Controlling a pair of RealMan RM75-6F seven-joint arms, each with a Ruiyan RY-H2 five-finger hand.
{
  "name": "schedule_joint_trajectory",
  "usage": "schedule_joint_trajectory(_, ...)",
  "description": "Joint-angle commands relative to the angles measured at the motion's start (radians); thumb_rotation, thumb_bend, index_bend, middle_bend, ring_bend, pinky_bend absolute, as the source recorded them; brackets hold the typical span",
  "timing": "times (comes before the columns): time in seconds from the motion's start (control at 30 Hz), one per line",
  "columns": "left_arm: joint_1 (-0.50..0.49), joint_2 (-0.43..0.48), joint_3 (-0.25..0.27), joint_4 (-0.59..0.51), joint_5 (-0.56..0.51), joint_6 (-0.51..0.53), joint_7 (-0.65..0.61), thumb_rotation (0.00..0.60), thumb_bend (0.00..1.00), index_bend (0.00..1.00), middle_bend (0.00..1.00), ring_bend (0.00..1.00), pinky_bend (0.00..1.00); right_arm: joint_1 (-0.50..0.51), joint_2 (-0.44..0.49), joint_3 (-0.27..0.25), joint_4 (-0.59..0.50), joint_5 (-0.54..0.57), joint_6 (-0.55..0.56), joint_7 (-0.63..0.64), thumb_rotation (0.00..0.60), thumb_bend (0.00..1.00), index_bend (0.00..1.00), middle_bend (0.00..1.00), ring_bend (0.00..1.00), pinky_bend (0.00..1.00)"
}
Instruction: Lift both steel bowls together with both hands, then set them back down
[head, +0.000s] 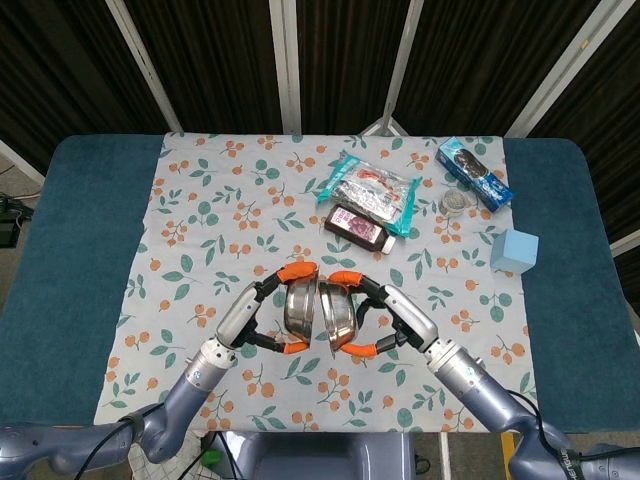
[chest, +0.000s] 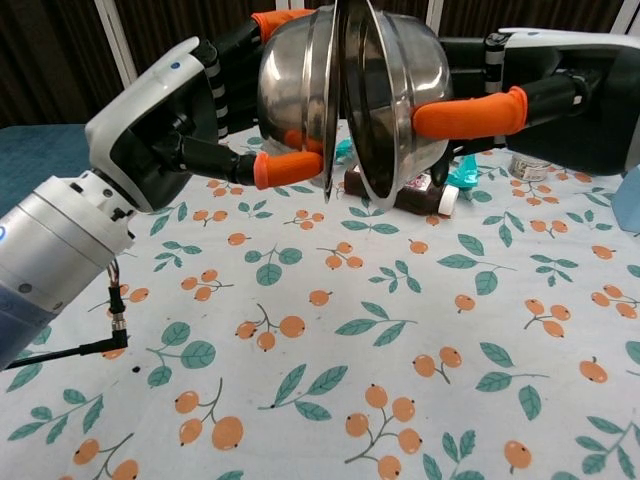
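Floral cloth (head: 200, 210) over our bench. Head view: our left hand (head: 252, 315) grips left steel bowl (head: 298, 308); right hand (head: 395, 318) grips right steel bowl (head: 334, 318). Chest view: both bowls aloft, rims nearly touching, orange fingers (chest: 290, 168) clamped on them.

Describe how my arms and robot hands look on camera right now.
Both arms are silver-grey metal tubes. The left robot hand has a white-grey shell over black parts, with orange fingertips; a thin black cable hangs below its forearm. The right robot hand looks the same, orange-tipped too.
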Motion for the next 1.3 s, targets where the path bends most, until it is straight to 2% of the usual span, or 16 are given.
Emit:
schedule_joint_trajectory(0.03,-0.009,-0.021,0.01,0.011,0.009,0.005,0.004,0.6,0.02,0.38,0.31,0.22,0.35,0.012,-0.017,-0.005,-0.009,0.013,-0.01,-0.025,0.6,0.21,0.48,0.29,0.48,0.54)
schedule_joint_trajectory(0.2,-0.009,-0.025,0.022,0.021,0.02,0.024,0.016,0.6,0.02,0.38,0.31,0.22,0.35,0.012,-0.017,-0.006,-0.007,0.032,-0.002,-0.034,0.6,0.21,0.48,0.29,0.48,0.54)
schedule_joint_trajectory(0.43,0.015,0.05,0.022,-0.005,0.007,0.061,0.006,0.6,0.02,0.38,0.3,0.22,0.35,-0.008,0.029,-0.007,0.015,0.027,0.028,0.011,0.6,0.21,0.48,0.29,0.48,0.54)
schedule_joint_trajectory(0.63,0.013,0.065,0.026,-0.016,-0.002,0.053,0.002,0.6,0.02,0.38,0.3,0.21,0.35,0.003,0.029,-0.014,0.011,0.011,0.02,0.026,0.6,0.21,0.48,0.29,0.48,0.54)
schedule_joint_trajectory(0.83,0.003,0.038,0.033,0.005,0.003,0.047,0.007,0.6,0.02,0.38,0.3,0.22,0.35,0.017,0.018,-0.016,-0.002,0.011,0.013,0.003,0.6,0.21,0.49,0.29,0.48,0.54)
schedule_joint_trajectory(1.3,-0.021,-0.098,0.052,0.068,0.024,0.056,0.015,0.6,0.02,0.38,0.31,0.22,0.35,0.043,-0.023,-0.02,-0.023,0.053,-0.015,-0.045,0.6,0.21,0.48,0.29,0.48,0.54)
